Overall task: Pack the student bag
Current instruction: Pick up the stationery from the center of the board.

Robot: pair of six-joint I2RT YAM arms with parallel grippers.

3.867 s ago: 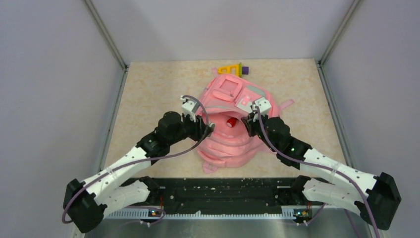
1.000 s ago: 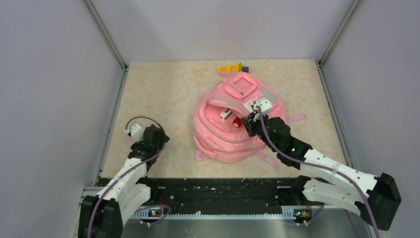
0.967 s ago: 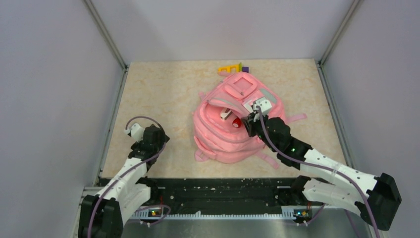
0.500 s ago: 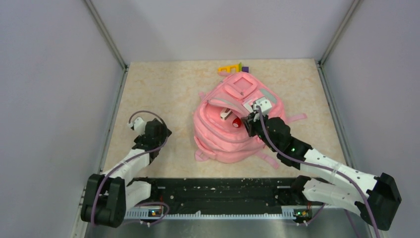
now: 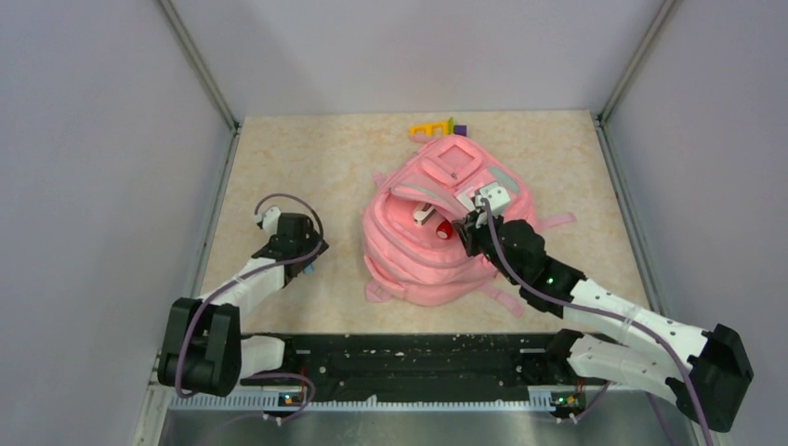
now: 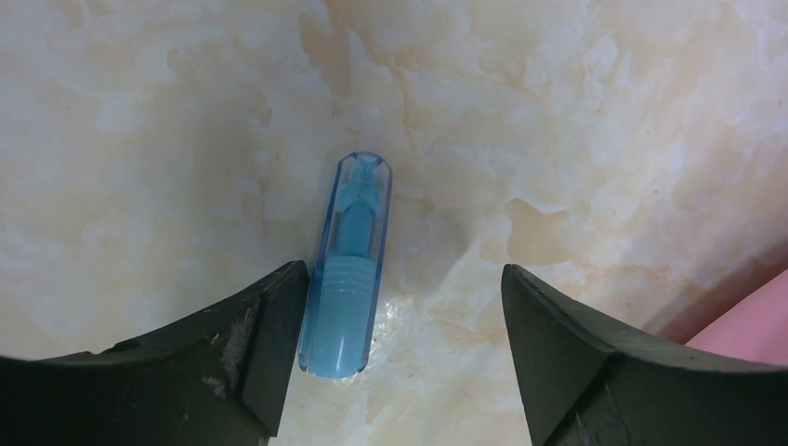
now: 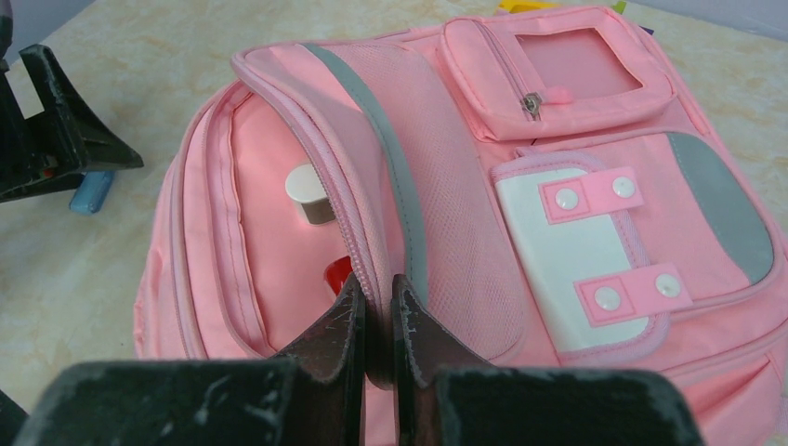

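Observation:
The pink student bag [image 5: 437, 237] lies in the middle of the table with its main compartment open; a white-capped item [image 5: 424, 215] and a red item [image 5: 445, 229] show inside. My right gripper [image 7: 377, 299] is shut on the bag's zip edge [image 7: 372, 251] and holds the opening up. My left gripper [image 6: 400, 321] is open, down at the table left of the bag, with a small blue translucent cap-like piece [image 6: 348, 265] lying between the fingers, close beside the left finger [image 6: 251, 344]. The blue piece also shows in the right wrist view [image 7: 91, 191].
A yellow and purple toy [image 5: 435, 128] lies on the table behind the bag. Metal frame posts and grey walls enclose the table. A pink strap [image 5: 556, 221] trails out on the bag's right.
My left arm has swung away from the bag and lowered its open gripper over the blue piece. The right gripper and bag have not moved in the last second.

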